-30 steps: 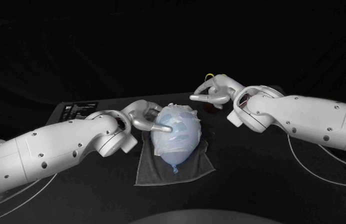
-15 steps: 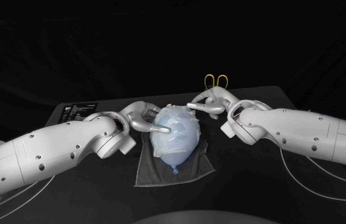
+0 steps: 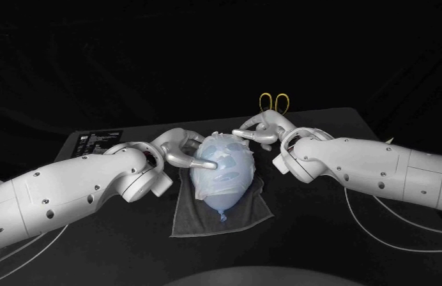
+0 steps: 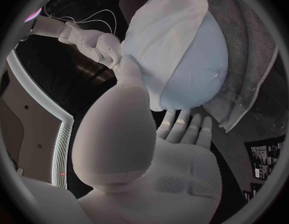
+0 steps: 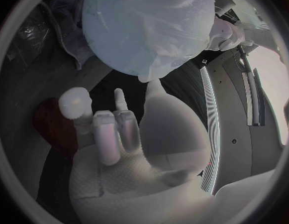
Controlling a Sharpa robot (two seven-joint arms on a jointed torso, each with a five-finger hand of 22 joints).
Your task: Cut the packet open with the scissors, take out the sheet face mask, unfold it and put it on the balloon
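Smoothing stage, by my read. Left robot hand (image 3: pixel 184 149) is spread and empty, one fingertip pressing the sheet mask (image 3: pixel 225 165) at 9 o'clock of the balloon (image 3: pixel 223 202), which lies on a towel (image 3: pixel 248 221) mid-surface. Right robot hand (image 3: pixel 262 131) is closed and empty at 1 o'clock by the mask edge; contact unclear. Stroke outward and lightly, and brace the balloon against rolling. Scissors (image 3: pixel 273 101) behind at 1. Count: one each, two hands.

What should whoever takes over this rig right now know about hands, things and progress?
Left hand: open, a fingertip pressing the sheet mask against the balloon.
Right hand: closed, empty, by the balloon's far end, thumb near the mask's edge.
Balloon lies on the grey towel, mask draped over it; scissors lie beyond the right hand.
Done: mask out, unfolded, on the balloon.
Left: probably smoothing its edges down, then withdrawing both hands.
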